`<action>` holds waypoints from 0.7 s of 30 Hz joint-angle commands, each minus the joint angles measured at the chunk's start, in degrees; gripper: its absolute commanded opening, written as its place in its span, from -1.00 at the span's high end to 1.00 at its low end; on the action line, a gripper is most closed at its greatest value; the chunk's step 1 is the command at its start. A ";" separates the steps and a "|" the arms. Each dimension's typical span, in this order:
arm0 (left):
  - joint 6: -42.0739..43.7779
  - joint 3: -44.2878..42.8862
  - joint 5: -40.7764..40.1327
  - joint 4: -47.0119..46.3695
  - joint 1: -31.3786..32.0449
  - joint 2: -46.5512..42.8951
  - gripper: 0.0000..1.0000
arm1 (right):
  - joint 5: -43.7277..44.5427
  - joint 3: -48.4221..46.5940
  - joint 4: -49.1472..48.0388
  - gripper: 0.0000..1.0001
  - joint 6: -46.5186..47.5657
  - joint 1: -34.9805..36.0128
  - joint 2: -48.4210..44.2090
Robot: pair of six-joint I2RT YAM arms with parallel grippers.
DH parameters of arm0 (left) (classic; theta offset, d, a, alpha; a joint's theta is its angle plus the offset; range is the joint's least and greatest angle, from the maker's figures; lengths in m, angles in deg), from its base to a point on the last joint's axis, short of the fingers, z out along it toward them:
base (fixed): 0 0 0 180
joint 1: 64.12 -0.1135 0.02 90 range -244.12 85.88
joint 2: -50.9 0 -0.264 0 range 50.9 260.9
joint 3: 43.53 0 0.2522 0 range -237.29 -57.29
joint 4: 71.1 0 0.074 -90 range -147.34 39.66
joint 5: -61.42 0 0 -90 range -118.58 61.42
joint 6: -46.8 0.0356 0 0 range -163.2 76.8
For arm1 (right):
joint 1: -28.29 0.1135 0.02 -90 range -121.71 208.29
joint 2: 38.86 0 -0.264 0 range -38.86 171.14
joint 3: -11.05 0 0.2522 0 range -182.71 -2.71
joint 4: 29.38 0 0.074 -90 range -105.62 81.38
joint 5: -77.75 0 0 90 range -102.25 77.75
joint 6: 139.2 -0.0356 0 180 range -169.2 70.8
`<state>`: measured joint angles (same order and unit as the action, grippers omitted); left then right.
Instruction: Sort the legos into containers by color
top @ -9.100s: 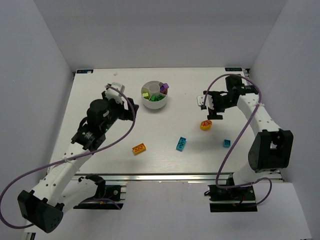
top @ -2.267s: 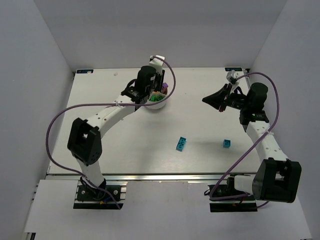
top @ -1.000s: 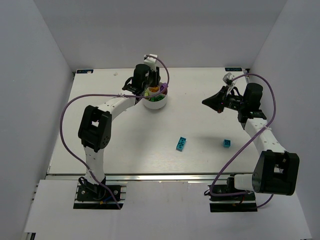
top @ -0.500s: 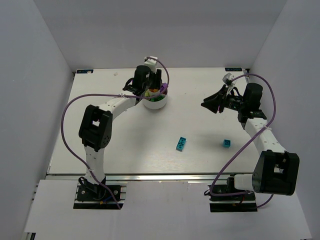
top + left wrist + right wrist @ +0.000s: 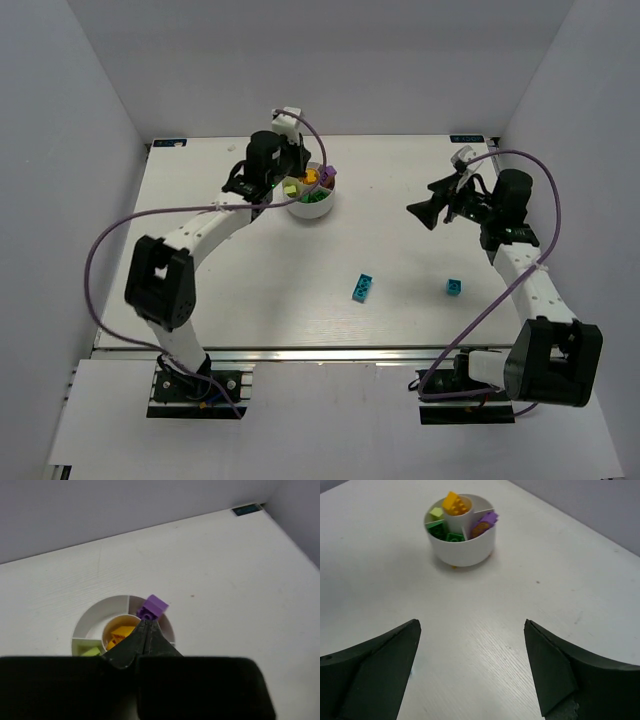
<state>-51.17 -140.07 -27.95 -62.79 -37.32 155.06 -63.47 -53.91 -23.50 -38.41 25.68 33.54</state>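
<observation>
Left wrist view: the left gripper (image 5: 145,626) has its fingers pressed together with nothing between them. Its tips hang over the white bowl (image 5: 95,614), just beside a purple brick (image 5: 153,606) that sits tilted at the rim of one wedge. An orange-yellow brick (image 5: 119,632) lies in the central hub, and a lime brick (image 5: 91,652) lies in a wedge to its left. The right gripper (image 5: 470,625) is spread wide, holds nothing, and faces the bowl from well away. Green bricks (image 5: 445,533) fill the wedges nearest it. On the table (image 5: 250,280), a cyan brick (image 5: 362,287) and a smaller blue brick (image 5: 453,287) lie well apart from the bowl.
</observation>
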 commanded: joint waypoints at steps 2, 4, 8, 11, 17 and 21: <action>-3.97 8.94 10.51 -5.97 0.97 -14.15 0.92 | 9.30 3.29 -5.74 -0.79 -0.48 -2.31 -6.30; -6.17 10.79 19.39 -3.53 0.97 -15.74 0.83 | 4.67 2.69 0.38 -0.68 0.27 -3.01 -5.61; -8.20 11.59 28.64 5.09 4.38 -13.29 -0.09 | 7.61 -4.51 18.75 0.96 0.82 -3.01 -0.61; -8.12 9.50 25.14 16.50 9.56 -10.66 -0.31 | 12.88 -6.90 26.59 0.75 0.56 -3.62 0.64; -11.28 3.52 3.22 33.38 20.29 -3.89 -0.35 | 15.27 -2.24 23.26 -0.79 -3.58 -6.34 -3.23; -14.53 -1.67 -6.42 38.93 24.86 3.13 -0.39 | 14.75 -1.89 23.09 -0.78 -5.07 -9.42 -3.41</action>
<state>-62.53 -136.80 -23.04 -31.23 -14.30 157.70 -49.46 -56.20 -0.09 -41.54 18.07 31.90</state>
